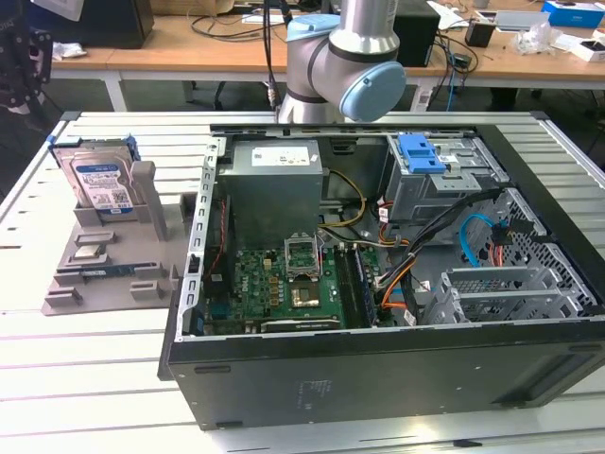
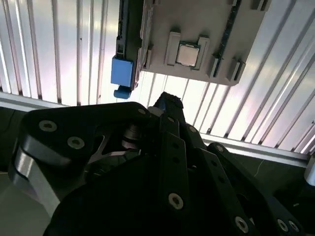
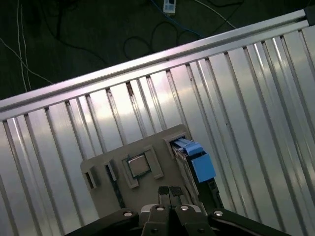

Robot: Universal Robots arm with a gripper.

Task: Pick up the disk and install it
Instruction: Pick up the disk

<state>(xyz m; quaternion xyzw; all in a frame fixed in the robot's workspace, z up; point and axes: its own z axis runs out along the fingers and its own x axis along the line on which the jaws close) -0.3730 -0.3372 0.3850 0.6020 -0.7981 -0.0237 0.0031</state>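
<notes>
**Surface and room.** A ribbed aluminium worktop (image 1: 104, 378) of parallel silver slats. Pale wooden desks (image 1: 189, 43) strewn with cables and boxes stand behind it. In the first wrist view a dark floor (image 3: 74, 39) with loose cables lies beyond its edge.

**On the worktop.** A black open-sided computer case (image 1: 378, 369) lies flat. Inside it are a green motherboard (image 1: 293, 279), a grey boxed power supply (image 1: 274, 194) bearing a white label, and a blue plastic latch piece (image 1: 421, 153) atop the metal drive cage.

To the exterior view's left of the case sits a flat grey plastic holder (image 1: 66, 293). It carries a small square silver processor chip (image 1: 90, 251) and the disk (image 1: 99, 180). The disk is a silver hard drive with blue rails and a white-and-blue label. It stands upright in a slot of the holder, well apart from the cage. The print on both labels cannot be made out.

**Arm.** The silver-and-blue robot arm (image 1: 345, 57) rises behind the case. In the first wrist view the black end effector (image 3: 170, 192) points toward the holder. Its fingertips are pressed together with nothing between them, apart from the disk.
</notes>
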